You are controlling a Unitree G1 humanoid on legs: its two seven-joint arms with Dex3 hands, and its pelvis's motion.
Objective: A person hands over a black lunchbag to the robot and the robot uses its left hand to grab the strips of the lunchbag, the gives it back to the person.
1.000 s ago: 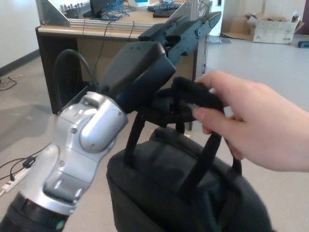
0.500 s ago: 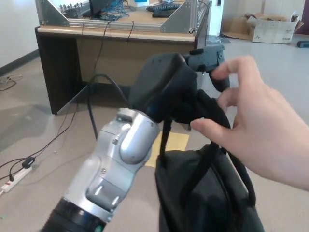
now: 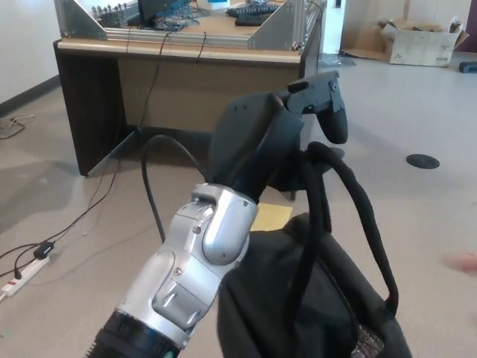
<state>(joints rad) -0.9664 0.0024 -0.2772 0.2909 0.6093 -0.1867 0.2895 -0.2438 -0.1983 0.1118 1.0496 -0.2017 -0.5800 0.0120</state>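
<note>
My left hand (image 3: 279, 130) is raised in the middle of the head view, fingers curled over the black straps (image 3: 335, 175) of the lunchbag. The black lunchbag (image 3: 298, 298) hangs from those straps below the hand, filling the lower right of the picture. My silver left forearm (image 3: 197, 261) rises from the bottom left up to the hand. Only a blurred fingertip of the person's hand (image 3: 463, 261) shows at the right edge, clear of the bag. My right hand is out of sight.
A wooden desk (image 3: 179, 67) with a metal frame and cables stands behind. A power strip (image 3: 22, 272) and cords lie on the floor at left. A yellow sheet (image 3: 270, 216) lies on the floor under the hand. Cardboard boxes (image 3: 421, 41) sit far right.
The person's hand has let go of the straps and pulled away to the right edge. My left hand now bears the lunchbag alone, and the bag has swung slightly lower.
</note>
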